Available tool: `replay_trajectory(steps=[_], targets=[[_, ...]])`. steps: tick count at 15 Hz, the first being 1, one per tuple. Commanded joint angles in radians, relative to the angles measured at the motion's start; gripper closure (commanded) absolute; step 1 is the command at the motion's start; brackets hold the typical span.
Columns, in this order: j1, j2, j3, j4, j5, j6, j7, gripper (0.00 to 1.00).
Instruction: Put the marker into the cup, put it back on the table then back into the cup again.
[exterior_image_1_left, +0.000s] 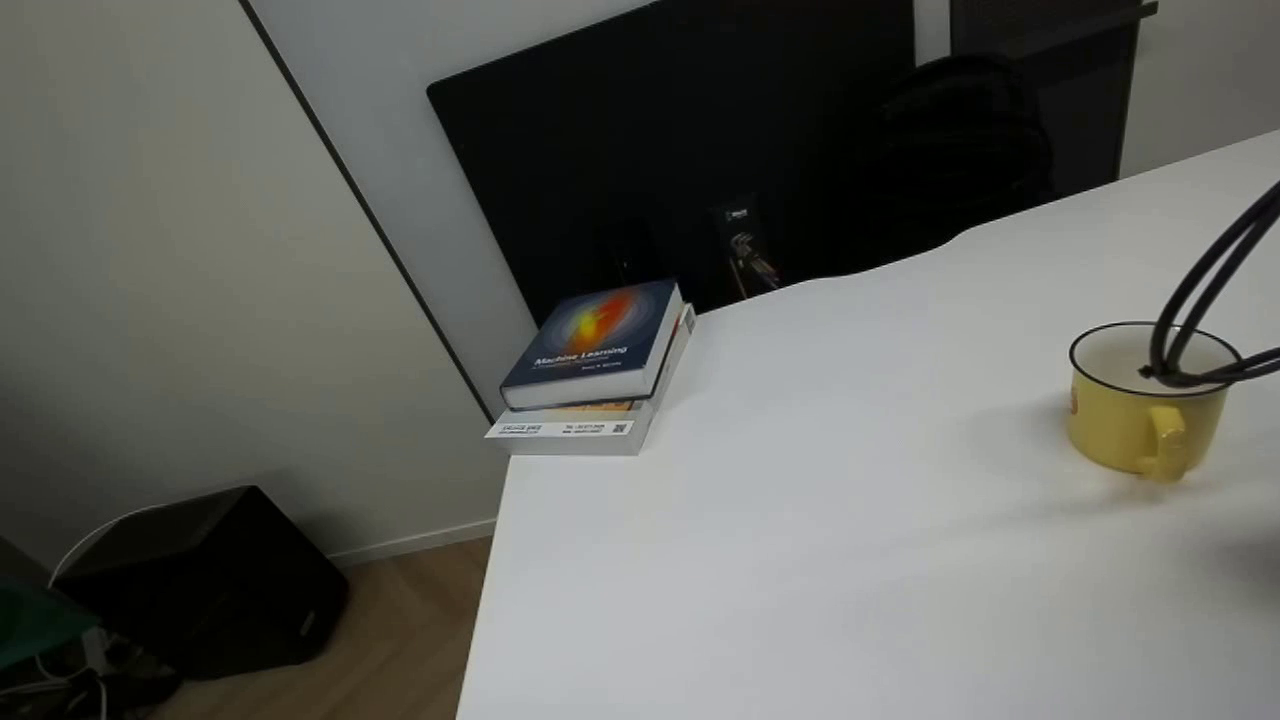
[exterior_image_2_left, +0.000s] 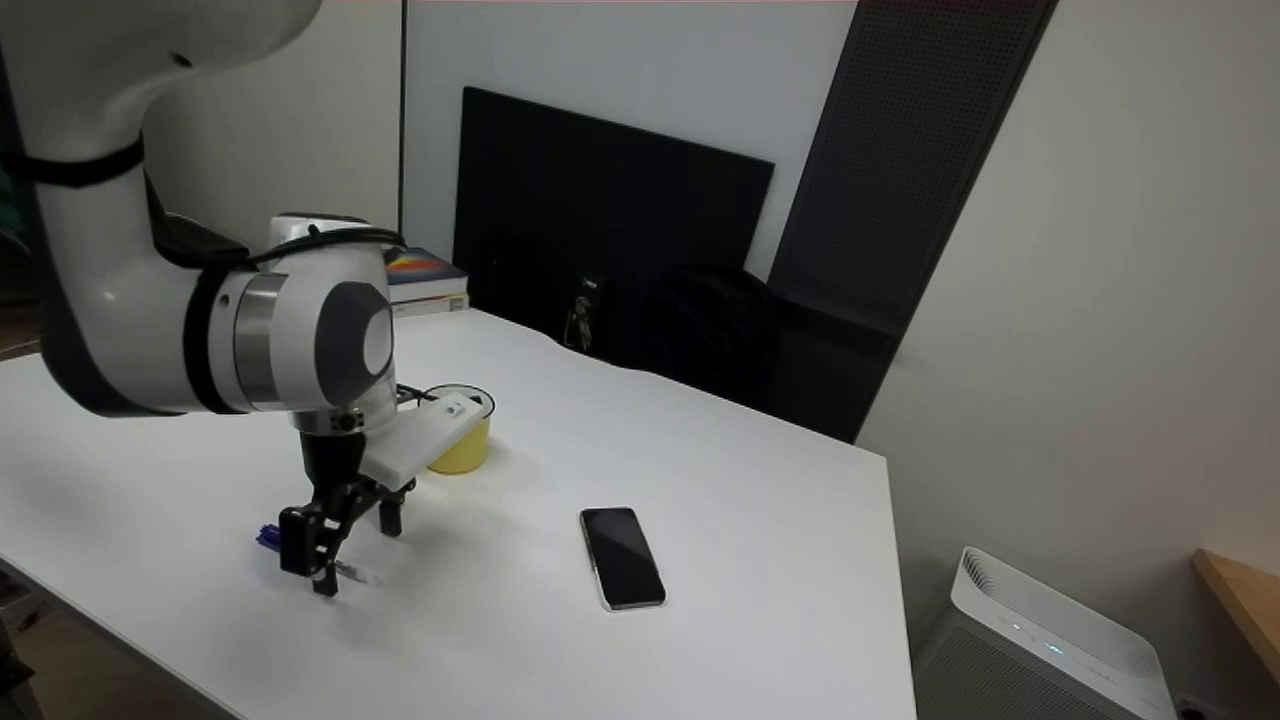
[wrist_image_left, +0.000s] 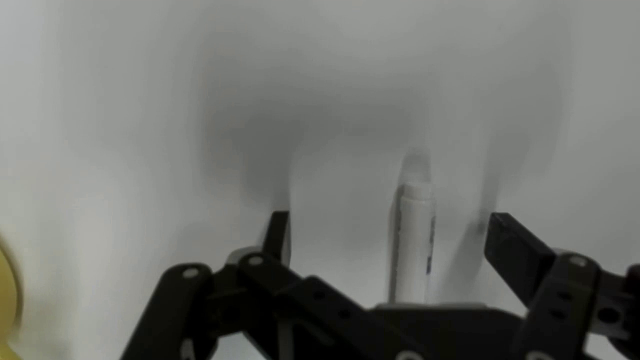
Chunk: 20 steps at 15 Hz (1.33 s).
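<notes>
The marker (wrist_image_left: 415, 245) lies flat on the white table (exterior_image_2_left: 760, 640), its pale barrel pointing away from the gripper base in the wrist view. Its blue-purple end (exterior_image_2_left: 269, 537) sticks out beyond the gripper in an exterior view. My gripper (wrist_image_left: 390, 220) is open low over the table, one finger on each side of the marker. The barrel is nearer the right-hand finger and touches neither. Behind the gripper stands the yellow cup (exterior_image_2_left: 465, 450), upright, partly covered by a white part of the hand. Its handle side shows in an exterior view (exterior_image_1_left: 1120, 425); its inside is only partly visible.
Black cables (exterior_image_1_left: 1215, 290) loop across the cup's opening in that view. A phone (exterior_image_2_left: 625, 560) lies on the table to one side. Stacked books (exterior_image_1_left: 590, 345) sit at a table corner, with a black panel (exterior_image_1_left: 700, 140) upright beyond the edge.
</notes>
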Motion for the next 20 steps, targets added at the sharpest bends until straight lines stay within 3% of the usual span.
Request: replay_trajectory(steps=[1, 12, 14, 20], targets=[[0.037, 0.01, -0.042, -0.01, -0.011, 0.038, 0.045, 0.26], [0.033, 0.01, -0.057, -0.003, 0.052, 0.033, 0.031, 0.98], [0.005, 0.006, -0.039, 0.008, 0.011, 0.007, 0.071, 0.94], [-0.03, -0.039, -0.02, 0.045, -0.021, -0.095, 0.092, 0.94]])
